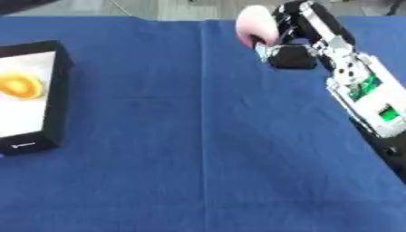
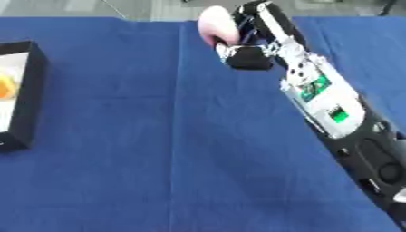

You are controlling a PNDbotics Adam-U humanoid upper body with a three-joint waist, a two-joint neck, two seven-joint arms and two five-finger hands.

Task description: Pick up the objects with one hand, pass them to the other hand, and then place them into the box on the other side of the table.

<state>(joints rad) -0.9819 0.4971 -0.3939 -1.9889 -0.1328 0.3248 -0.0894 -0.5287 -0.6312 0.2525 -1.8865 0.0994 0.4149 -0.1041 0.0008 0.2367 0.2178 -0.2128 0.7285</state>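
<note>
My right hand [image 1: 292, 50] reaches in from the right toward the far middle of the blue table. Its fingers are curled round a pale pink rounded object [image 1: 255, 26], which it holds at the table's far edge. A black box [image 1: 54, 97] with a white inside stands at the left edge. An orange object [image 1: 21, 86] lies inside that box. My left hand shows in neither view.
The blue cloth [image 1: 182, 149] covers the whole table, with a fold line running down its middle. My right forearm [image 2: 325, 102], silver with green lights, crosses the right side of the table. Grey floor shows beyond the far edge.
</note>
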